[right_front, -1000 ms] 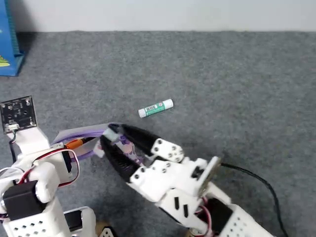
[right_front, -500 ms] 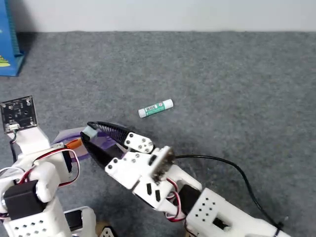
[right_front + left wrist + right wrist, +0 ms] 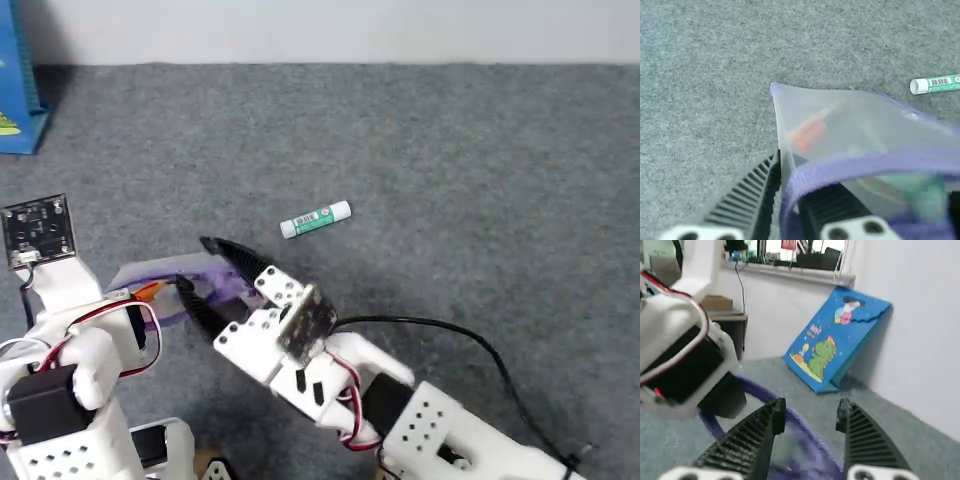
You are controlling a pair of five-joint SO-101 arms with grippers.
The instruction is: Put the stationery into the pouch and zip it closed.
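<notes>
- Pouch (image 3: pixel 165 272): clear plastic with purple zipper trim. It is held up above the grey mat (image 3: pixel 480 160) at the near left, just ahead of the left arm's base.
- Left gripper (image 3: pixel 786 170): jaws closed down on the pouch's purple zipper edge at one corner. The clear wall rises from between the two black ribbed fingers. It has the pouch and nothing else.
- Pouch mouth: in the left wrist view the purple trim curves away in a loop, so the mouth stands open and unzipped.
- Contents: an orange item (image 3: pixel 807 136) shows through the clear wall, long and thin but too blurred to name. Something greenish lies deeper inside, also too soft to identify.
- Right gripper (image 3: pixel 192 263): jaws partly open and holding nothing. From the high view the two black fingers reach in from the right and sit over the pouch's open end, one tip at the far edge and one at the near edge. I cannot tell whether the tips touch the plastic.
- In the right wrist view the purple trim curves beneath the spread fingers, and the left arm's white body looms close beside them.
- Glue stick (image 3: pixel 315 220): green label, white cap, lying flat on the mat. It is outside the pouch, apart from it on the far right side, and no gripper touches it.
- Black cable (image 3: pixel 440 330): trails across the mat from the right arm.
- Blue dinosaur folder (image 3: pixel 840 340): propped against the white wall at the far left corner, well apart from the pouch.
</notes>
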